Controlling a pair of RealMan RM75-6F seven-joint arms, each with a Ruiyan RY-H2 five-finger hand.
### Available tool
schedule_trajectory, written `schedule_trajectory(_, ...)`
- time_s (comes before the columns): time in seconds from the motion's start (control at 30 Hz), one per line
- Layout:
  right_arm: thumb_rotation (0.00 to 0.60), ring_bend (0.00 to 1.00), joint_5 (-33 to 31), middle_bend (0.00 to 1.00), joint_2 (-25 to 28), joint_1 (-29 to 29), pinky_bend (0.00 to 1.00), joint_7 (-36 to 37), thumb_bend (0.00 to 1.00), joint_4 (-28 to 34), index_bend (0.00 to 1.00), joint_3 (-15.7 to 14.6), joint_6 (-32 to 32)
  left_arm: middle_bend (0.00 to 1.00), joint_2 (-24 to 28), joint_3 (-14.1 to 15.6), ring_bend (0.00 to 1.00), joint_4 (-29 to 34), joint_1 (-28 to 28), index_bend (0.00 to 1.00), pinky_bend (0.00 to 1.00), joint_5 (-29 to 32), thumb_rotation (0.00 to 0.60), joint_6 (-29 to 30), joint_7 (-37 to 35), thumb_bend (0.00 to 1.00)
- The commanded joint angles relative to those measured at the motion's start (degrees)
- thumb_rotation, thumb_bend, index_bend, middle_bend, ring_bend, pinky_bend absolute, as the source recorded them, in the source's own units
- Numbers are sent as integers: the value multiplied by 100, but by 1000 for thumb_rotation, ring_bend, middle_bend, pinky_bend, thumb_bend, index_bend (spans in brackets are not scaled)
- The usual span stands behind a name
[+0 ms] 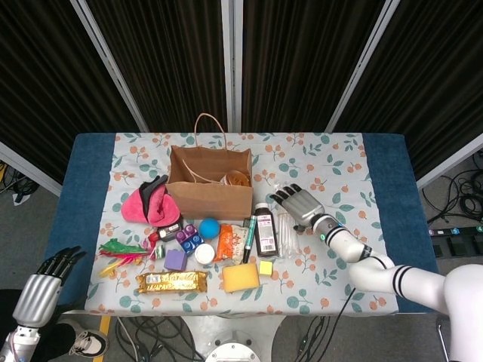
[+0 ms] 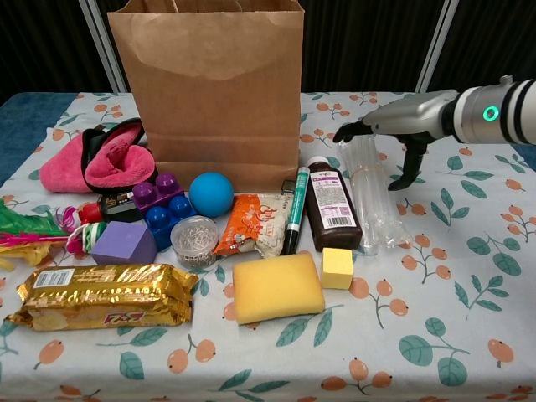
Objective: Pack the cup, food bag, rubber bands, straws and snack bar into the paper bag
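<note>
Straws point(image 2: 374, 201) step: right robot hand point(image 1: 296, 205) spread above them, paper bag point(image 1: 210, 182) at ten o'clock; next, close and lift.

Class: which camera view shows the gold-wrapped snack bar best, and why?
The chest view: the snack bar lies large in the foreground, its label and crinkled gold wrapper clear. The head view shows it only small from above, at the table's near edge, with the label unreadable.

- brown paper bag point(image 2: 209, 84)
- gold-wrapped snack bar point(image 2: 105, 295)
- clear straws point(image 2: 375, 197)
- orange food bag point(image 2: 251, 224)
- blue ball point(image 2: 210, 193)
- yellow sponge point(image 2: 277, 286)
- pink slipper point(image 2: 99, 159)
- purple block point(image 2: 123, 243)
- white tablecloth point(image 2: 435, 335) with orange berries and teal leaves
- silver-and-black right hand point(image 2: 394, 126)
</note>
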State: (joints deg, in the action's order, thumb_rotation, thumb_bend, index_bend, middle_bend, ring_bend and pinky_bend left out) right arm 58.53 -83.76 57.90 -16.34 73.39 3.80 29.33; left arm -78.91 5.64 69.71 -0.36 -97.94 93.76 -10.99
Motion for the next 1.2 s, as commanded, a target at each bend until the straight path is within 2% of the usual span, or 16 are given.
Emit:
schedule_trajectory(0.03, 600, 0, 26, 60, -51, 70, 16, 59, 167, -49, 0, 2, -87, 227, 1, 0, 153, -2, 2, 217, 244, 1, 600, 2, 1, 87)
schedule_trajectory(0.37, 600, 0, -527, 85, 551, 135, 27, -278, 167, 429, 0, -374, -93, 227, 25, 25, 153, 43, 0, 217, 245, -10, 600, -23, -15, 87)
schedule_trajectory(0.7, 600, 0, -1348, 125, 1671, 120, 70, -725, 166, 1734, 0, -1017, 264, 227, 58, 58, 153, 112, -9, 217, 245, -48, 600, -43, 1, 87)
schedule_trajectory(0.83, 600, 0, -1457, 128, 2048, 116, 75, -921, 157, 2188, 0, -1272, 464, 227, 60, 62, 153, 112, 4, 217, 245, -68, 600, -4, 3, 87)
schedule_trajectory(0.97, 600, 0, -1334, 129, 2312, 43, 77, -965, 146, 2565, 0, -1297, 784, 227, 53, 65, 153, 120, -2, 218, 245, -83, 600, -3, 4, 87)
schedule_trajectory(1.07, 600, 0, -880, 129, 2359, -145, 79, -874, 115, 2672, 0, -1133, 1237, 227, 40, 56, 153, 109, -2, 218, 245, -97, 600, 22, 21, 86)
schedule_trajectory(1.2, 600, 0, -177, 116, 2248, -326, 79, -884, 102, 2498, 0, -1004, 1641, 227, 36, 52, 153, 94, 6, 217, 245, -87, 600, 30, 20, 87)
